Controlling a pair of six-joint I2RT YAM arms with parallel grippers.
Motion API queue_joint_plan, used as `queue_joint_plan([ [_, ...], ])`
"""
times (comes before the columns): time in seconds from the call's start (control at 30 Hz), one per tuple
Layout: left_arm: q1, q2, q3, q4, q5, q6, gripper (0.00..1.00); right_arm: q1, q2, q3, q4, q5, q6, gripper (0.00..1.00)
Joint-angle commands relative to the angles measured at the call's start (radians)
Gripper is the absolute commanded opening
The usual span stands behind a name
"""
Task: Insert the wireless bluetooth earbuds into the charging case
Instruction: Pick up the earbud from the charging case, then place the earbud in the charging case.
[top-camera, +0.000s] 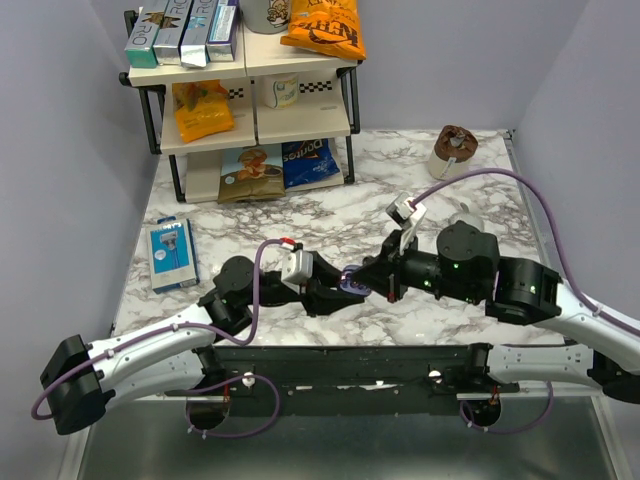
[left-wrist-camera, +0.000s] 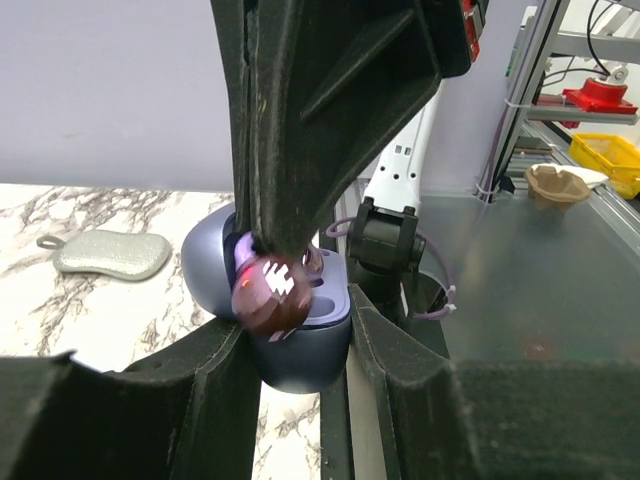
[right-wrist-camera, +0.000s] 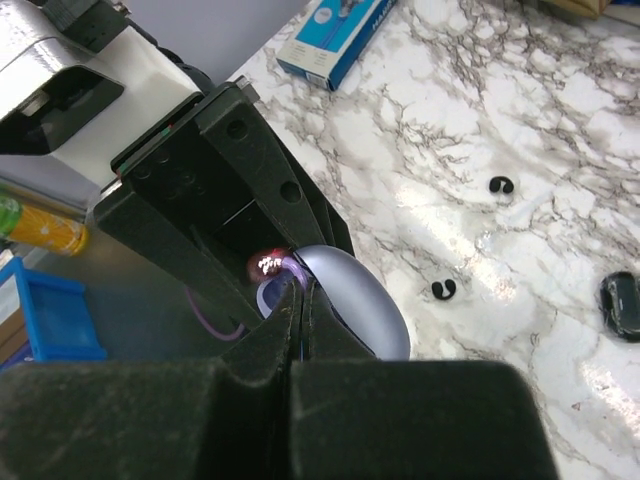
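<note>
My left gripper (left-wrist-camera: 300, 375) is shut on the lavender-grey charging case (left-wrist-camera: 300, 350), which it holds with its lid open well above the table. The case also shows in the top view (top-camera: 352, 284) and the right wrist view (right-wrist-camera: 365, 305). My right gripper (right-wrist-camera: 300, 292) is shut on one glossy dark earbud (left-wrist-camera: 270, 292) with a red glow. It holds the earbud at the near edge of the case's tray. The earbud also shows in the right wrist view (right-wrist-camera: 267, 265). The two grippers meet at the table's middle front (top-camera: 360, 282). I cannot tell where the other earbud is.
Two small black C-shaped pieces (right-wrist-camera: 500, 185) (right-wrist-camera: 444, 290) and a small black item (right-wrist-camera: 622, 303) lie on the marble. A blue box (top-camera: 172, 255) lies at the left. A snack shelf (top-camera: 250, 100) stands at the back left and a cup (top-camera: 455, 150) at the back right. A grey pad (left-wrist-camera: 110, 253) lies beyond the case.
</note>
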Motion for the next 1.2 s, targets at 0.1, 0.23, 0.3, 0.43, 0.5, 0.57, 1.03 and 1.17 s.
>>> queue_joint_plan([
  [0.1,-0.031,-0.033,0.019,0.015,0.047,0.039,0.00,-0.014,-0.095,-0.024,0.087,0.007,-0.127,0.01],
  [0.23,-0.031,-0.031,0.022,0.016,0.035,0.037,0.00,-0.014,-0.095,-0.007,0.056,-0.038,-0.193,0.01],
  [0.3,-0.031,-0.030,0.025,0.021,0.030,0.034,0.00,-0.014,-0.100,-0.026,0.067,-0.036,-0.226,0.01],
  [0.43,-0.030,-0.022,0.036,0.021,0.000,0.026,0.00,-0.013,-0.152,-0.096,0.140,-0.029,-0.279,0.01],
  [0.5,-0.028,-0.019,0.037,0.021,-0.022,0.022,0.00,-0.014,-0.176,-0.125,0.175,-0.035,-0.299,0.01],
  [0.57,-0.027,-0.018,0.040,0.022,-0.034,0.020,0.00,-0.008,-0.208,-0.158,0.218,-0.024,-0.319,0.01],
  [1.03,0.015,0.054,0.068,0.047,-0.126,-0.010,0.00,0.020,-0.210,-0.182,0.278,0.095,-0.396,0.01],
  [1.17,0.019,0.076,0.079,0.068,-0.155,-0.010,0.00,0.029,-0.184,-0.178,0.277,0.183,-0.408,0.01],
])
